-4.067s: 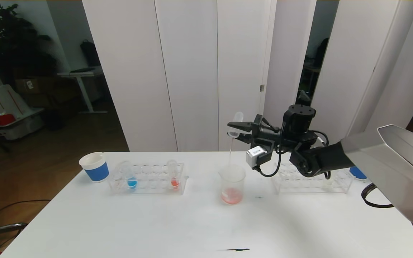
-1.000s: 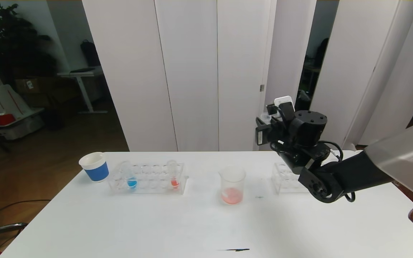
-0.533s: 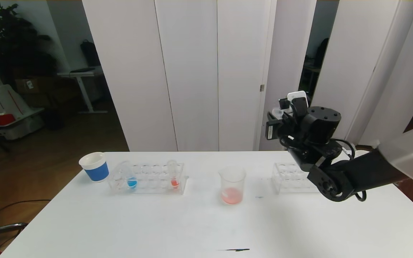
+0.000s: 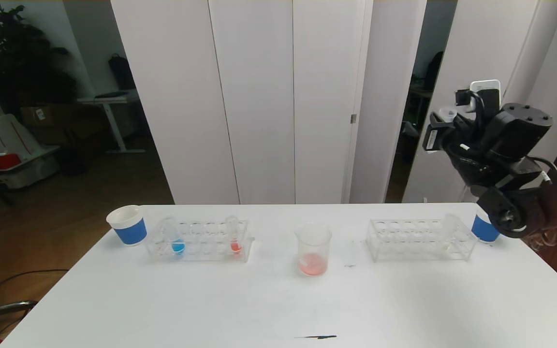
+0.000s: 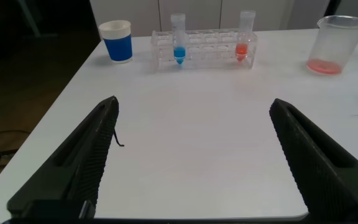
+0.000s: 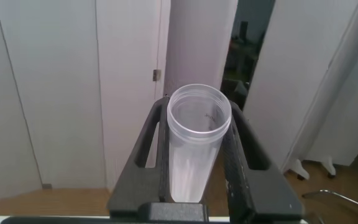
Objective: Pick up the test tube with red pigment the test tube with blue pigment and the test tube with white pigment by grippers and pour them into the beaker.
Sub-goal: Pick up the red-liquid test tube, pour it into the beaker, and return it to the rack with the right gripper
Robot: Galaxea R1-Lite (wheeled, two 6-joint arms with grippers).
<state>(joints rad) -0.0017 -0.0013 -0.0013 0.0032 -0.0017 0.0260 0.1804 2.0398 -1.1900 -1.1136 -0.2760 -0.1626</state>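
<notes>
My right gripper point(image 4: 445, 121) is raised high above the table's right end, shut on a clear test tube, which stands upright and looks empty. The beaker point(image 4: 313, 249) sits mid-table with pinkish liquid at its bottom. The test tube with blue pigment point(image 4: 177, 240) and the test tube with red pigment point(image 4: 234, 238) stand in the left rack point(image 4: 198, 253). My left gripper point(image 5: 192, 102) is open over bare table on the near left, well short of that rack, and is out of the head view.
A second clear rack point(image 4: 418, 241) stands right of the beaker with one clear tube point(image 4: 450, 231) at its right end. Blue-and-white paper cups sit at the far left point(image 4: 127, 224) and far right point(image 4: 483, 229). A thin dark mark point(image 4: 317, 337) lies near the front edge.
My right arm has swung right and upward with the tube, from over the right rack to high above the table's right end. Earlier it was tipping the tube over the beaker.
</notes>
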